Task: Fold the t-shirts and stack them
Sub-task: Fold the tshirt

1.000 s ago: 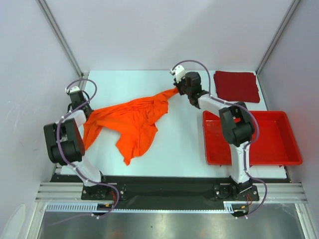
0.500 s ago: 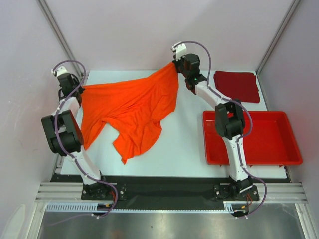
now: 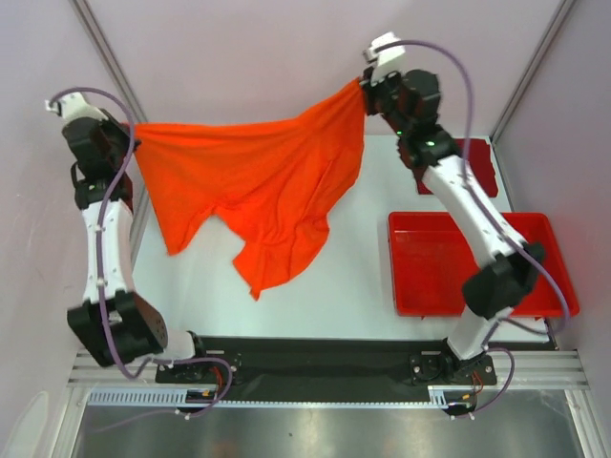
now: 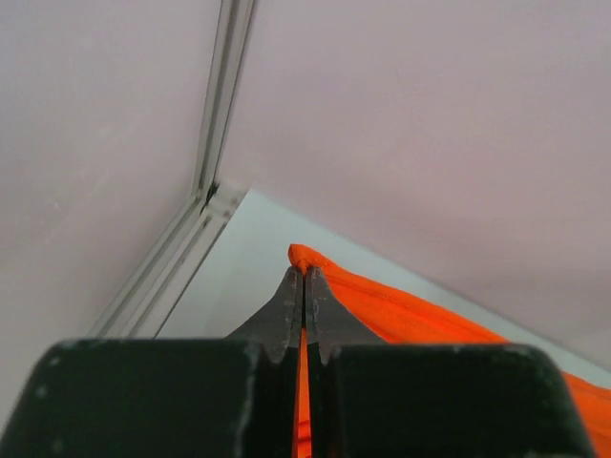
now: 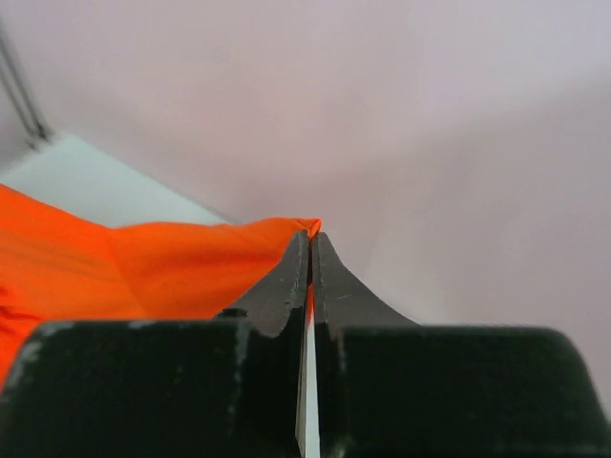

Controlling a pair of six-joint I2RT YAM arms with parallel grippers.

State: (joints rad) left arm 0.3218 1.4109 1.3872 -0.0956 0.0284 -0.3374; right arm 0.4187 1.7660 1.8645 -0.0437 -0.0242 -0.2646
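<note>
The orange t-shirt (image 3: 253, 176) hangs in the air, stretched wide between both arms, its lower part drooping toward the table. My left gripper (image 3: 132, 131) is raised at the far left and shut on one corner of the orange t-shirt (image 4: 401, 310). My right gripper (image 3: 361, 86) is raised at the back right and shut on the opposite corner of the orange t-shirt (image 5: 143, 262). The dark red t-shirt (image 3: 477, 162), folded flat, lies at the back right, partly hidden behind the right arm.
A rigid red tray (image 3: 430, 286) stands on the right side of the white table (image 3: 315, 286). Pale walls with metal corner posts (image 3: 110, 67) close in the back and sides. The right arm's links pass over the tray.
Both grippers have risen and pulled apart with the orange t-shirt, lifting it off the table. The cloth went from bunched to spread and hanging.
</note>
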